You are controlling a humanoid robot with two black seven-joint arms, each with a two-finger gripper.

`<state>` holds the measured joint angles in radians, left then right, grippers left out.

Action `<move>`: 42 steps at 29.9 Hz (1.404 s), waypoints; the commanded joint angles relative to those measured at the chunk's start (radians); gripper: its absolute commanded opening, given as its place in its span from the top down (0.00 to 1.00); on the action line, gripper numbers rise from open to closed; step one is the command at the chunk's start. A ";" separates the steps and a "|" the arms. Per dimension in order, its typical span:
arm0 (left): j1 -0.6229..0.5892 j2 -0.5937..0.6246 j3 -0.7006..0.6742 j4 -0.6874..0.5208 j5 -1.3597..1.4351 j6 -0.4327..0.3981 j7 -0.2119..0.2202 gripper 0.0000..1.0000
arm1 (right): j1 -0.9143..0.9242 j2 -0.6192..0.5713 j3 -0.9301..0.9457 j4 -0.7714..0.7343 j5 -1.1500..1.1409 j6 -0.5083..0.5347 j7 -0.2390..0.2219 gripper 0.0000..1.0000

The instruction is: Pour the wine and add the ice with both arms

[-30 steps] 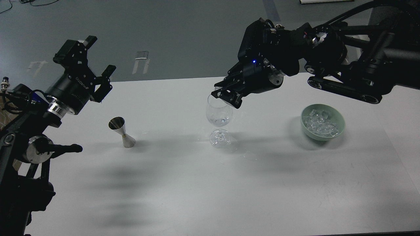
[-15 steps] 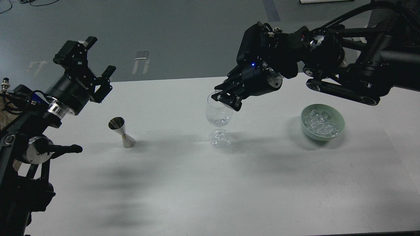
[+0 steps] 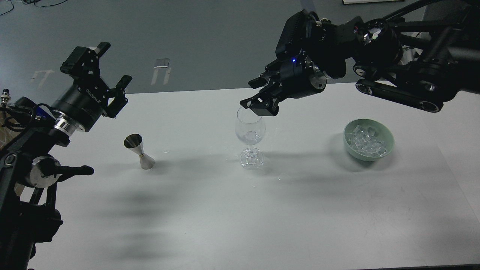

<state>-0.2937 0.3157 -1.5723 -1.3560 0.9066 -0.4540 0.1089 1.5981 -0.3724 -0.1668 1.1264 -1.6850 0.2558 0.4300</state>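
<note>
A clear wineglass point(image 3: 250, 129) stands upright at the table's middle, with a small clear ice cube point(image 3: 252, 134) in its bowl. My right gripper point(image 3: 255, 94) hangs just above the glass's rim, jaws apart and empty. More ice point(image 3: 365, 141) fills a green bowl point(image 3: 390, 139) to the right of the glass. A steel jigger point(image 3: 139, 151) stands to the left of the glass. My left gripper point(image 3: 112, 64) is raised over the table's far left edge, open and empty, well apart from the jigger.
The white table point(image 3: 240, 217) has its far edge just behind the glass and grey floor beyond. My right arm point(image 3: 397, 75) spans above the bowl. My left arm's lower links point(image 3: 41, 168) lie along the left edge.
My right gripper has risen a little above the glass's rim and opened. An ice cube now lies in the glass. The left arm has not moved.
</note>
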 commanded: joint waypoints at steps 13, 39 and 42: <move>-0.021 -0.004 0.002 0.006 -0.002 0.006 0.000 0.02 | 0.050 -0.062 0.306 -0.460 0.635 -0.010 -0.014 0.05; -0.361 -0.050 0.087 0.434 -0.201 -0.035 0.041 0.02 | -0.633 0.000 1.041 -0.485 1.326 0.151 0.041 0.02; -0.422 -0.052 0.124 0.504 -0.201 -0.035 0.040 0.02 | -0.653 0.021 1.059 -0.484 1.326 0.146 0.044 0.02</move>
<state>-0.6593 0.2647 -1.4822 -0.9175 0.7074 -0.4891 0.1495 0.9638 -0.3705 0.8725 0.6413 -0.3601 0.4052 0.4687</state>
